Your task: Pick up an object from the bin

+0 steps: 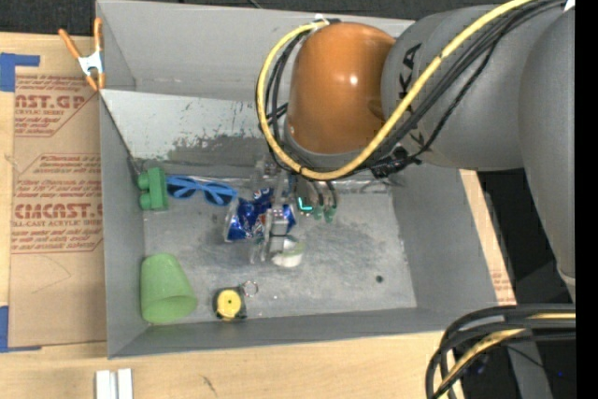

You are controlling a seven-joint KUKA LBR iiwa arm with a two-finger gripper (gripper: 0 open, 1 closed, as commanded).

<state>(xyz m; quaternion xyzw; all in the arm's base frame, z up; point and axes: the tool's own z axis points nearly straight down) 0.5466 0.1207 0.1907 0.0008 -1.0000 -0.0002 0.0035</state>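
My gripper (277, 227) hangs low in the middle of the bin, under the arm's orange dome. It is right against a crumpled blue foil wrapper (249, 218), which lies at its left side. A small white rounded thing (288, 253) lies on the floor just below the gripper. Whether either one is held cannot be seen. Blue plastic glasses (201, 191) lie a little further to the left.
A green block (152, 188) sits by the left wall next to the glasses. A pale green cup (165, 290) lies on its side in the front left corner, and a small yellow tape measure (228, 304) lies beside it. The arm covers the bin's back right part.
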